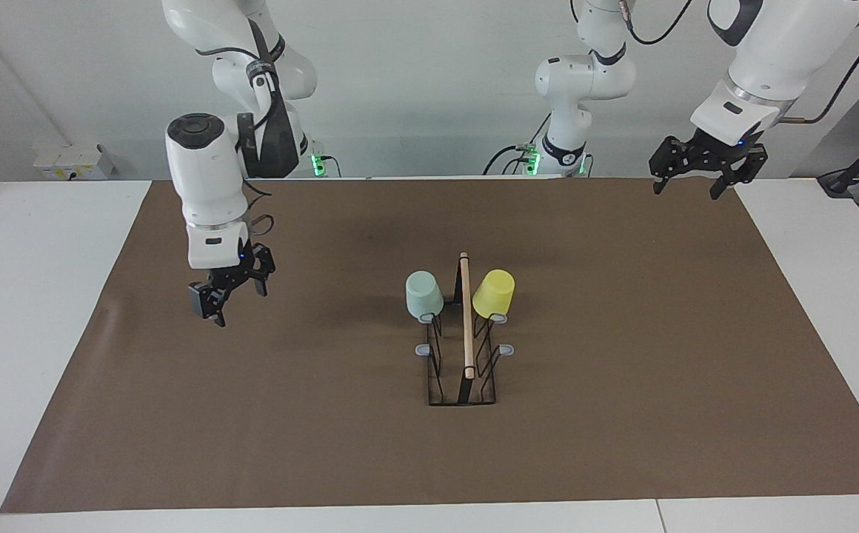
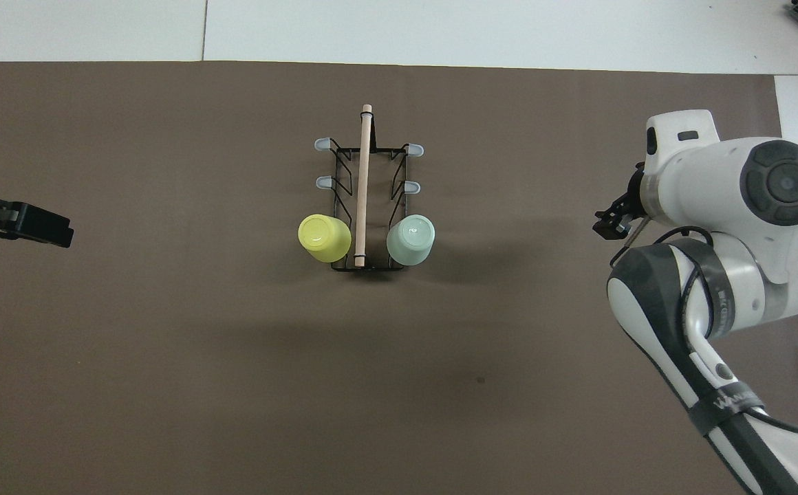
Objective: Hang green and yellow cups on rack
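The facing view shows both grippers whole, while the overhead view hides most of the right gripper (image 2: 612,223) under its own white arm and cuts the left gripper (image 2: 24,225) off at the frame's edge. Seen from the front, the right gripper (image 1: 228,290) hangs above the brown mat (image 1: 622,444) toward the right arm's end of the worktop (image 1: 22,311), its jaws spread and holding nothing. The left gripper (image 1: 705,169) hangs over the mat's edge at the left arm's end, jaws likewise spread and empty. The rack (image 1: 466,326) stands in the middle of the mat, its wooden rod running away from the robots. The green cup (image 1: 423,293) sits upside down on the prong nearest the robots on the right arm's side, and the yellow cup (image 1: 494,293) sits tilted on the matching prong on the left arm's side. The overhead view shows the cups' flat bottoms and the four bare grey prong tips. White lettering on the right arm's dark band is too small to read.
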Tool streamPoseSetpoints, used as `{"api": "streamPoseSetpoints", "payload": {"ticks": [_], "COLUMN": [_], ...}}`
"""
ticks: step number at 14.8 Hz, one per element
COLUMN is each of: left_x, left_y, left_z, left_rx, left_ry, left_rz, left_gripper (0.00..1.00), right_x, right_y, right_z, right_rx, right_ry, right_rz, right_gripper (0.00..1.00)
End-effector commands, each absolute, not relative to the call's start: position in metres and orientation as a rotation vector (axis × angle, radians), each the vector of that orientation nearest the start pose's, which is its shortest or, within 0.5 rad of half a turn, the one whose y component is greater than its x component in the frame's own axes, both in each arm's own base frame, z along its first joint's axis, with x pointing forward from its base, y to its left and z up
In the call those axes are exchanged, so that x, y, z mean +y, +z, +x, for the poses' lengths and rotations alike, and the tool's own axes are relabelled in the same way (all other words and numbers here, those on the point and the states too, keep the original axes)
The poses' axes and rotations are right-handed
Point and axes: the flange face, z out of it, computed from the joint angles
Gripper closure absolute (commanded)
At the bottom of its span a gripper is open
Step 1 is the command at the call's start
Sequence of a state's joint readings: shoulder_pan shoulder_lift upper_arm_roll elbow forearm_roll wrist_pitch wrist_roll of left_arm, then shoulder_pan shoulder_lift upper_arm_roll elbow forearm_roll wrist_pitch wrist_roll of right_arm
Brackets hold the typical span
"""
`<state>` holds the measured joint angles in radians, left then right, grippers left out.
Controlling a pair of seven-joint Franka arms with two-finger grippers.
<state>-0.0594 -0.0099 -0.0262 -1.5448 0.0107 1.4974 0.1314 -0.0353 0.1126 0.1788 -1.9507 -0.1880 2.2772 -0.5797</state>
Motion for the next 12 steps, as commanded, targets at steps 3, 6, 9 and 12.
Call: {"api": "streamPoseSetpoints", "payload": {"ticks": [3,6,9,12], "left_x": [-0.046,-0.044,-0.047,-0.047], "left_y": [0.633,0.633,0.635,0.639], "left_z": [0.536,0.536,0.535,0.536], "left_rx": [0.324,0.305,0.315,0.315], "left_ry": [0.084,0.082,0.075,0.07], "left_rz": [-3.11,-3.112,-3.111,-3.111], "left_gripper": [0.0,0.0,0.0,0.0], "right_x": [0.108,0.111,0.087,0.038], "right_y": [0.495,0.536,0.571,0.6], "right_z": [0.59,0.588,0.585,0.568], "right_rx": [-0.694,-0.354,-0.179,0.004], "right_ry": [-0.265,-0.22,-0.127,-0.018], "right_rz": [-3.231,-3.281,-3.303,-3.249], "right_gripper": [0.0,0.0,0.0,0.0]}}
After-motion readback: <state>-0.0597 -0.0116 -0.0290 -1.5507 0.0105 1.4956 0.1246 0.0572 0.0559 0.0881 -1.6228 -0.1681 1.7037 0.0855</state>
